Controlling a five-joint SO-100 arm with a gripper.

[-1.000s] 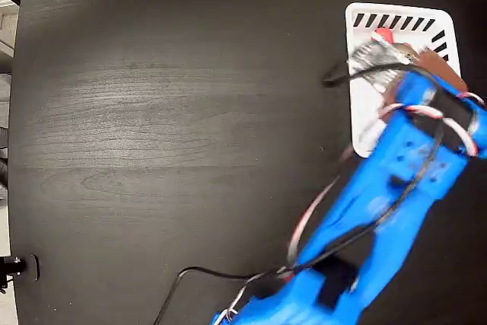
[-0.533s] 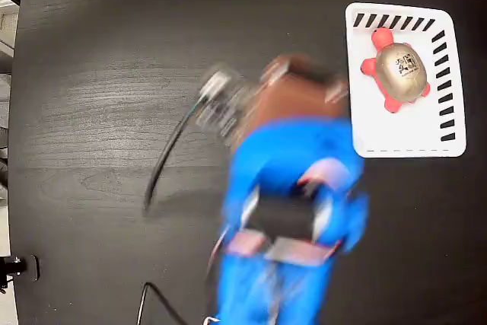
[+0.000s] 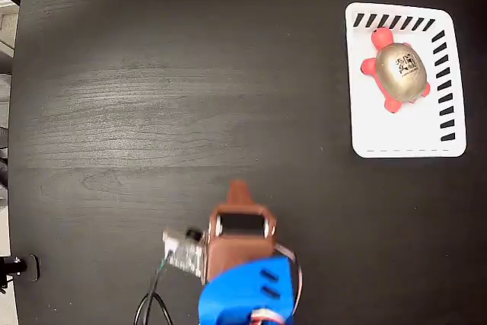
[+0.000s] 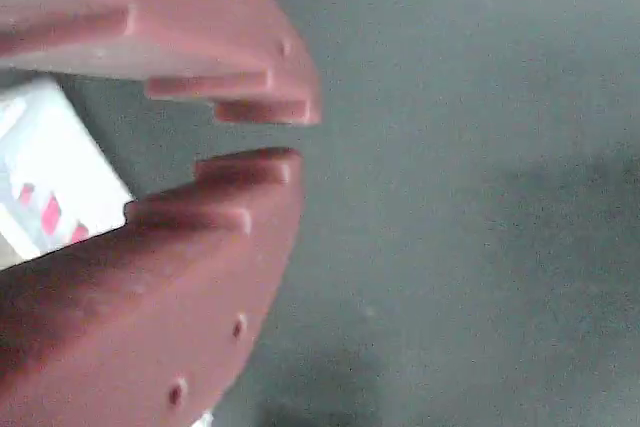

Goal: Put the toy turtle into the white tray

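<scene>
Turtle (image 3: 399,71), red head and legs, gold shell with dark marks, lies in white tray (image 3: 380,131). My tool (image 4: 262,134) slightly parted, empty; my arm (image 3: 245,294) cut off at frame bottom.

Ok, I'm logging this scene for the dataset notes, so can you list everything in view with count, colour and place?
toy turtle: one, red head and legs with a gold-beige shell, lying in the tray's upper half in the fixed view.
white tray: one, white with dark slanted slots, upper right of the table.
table: one, black wood grain, filling the view.
cables: dark, beside the arm at the bottom edge.
arm: one, blue, bottom centre.
tool: one, reddish brown, fingers almost together with a small gap, holding nothing, far from the tray.
</scene>
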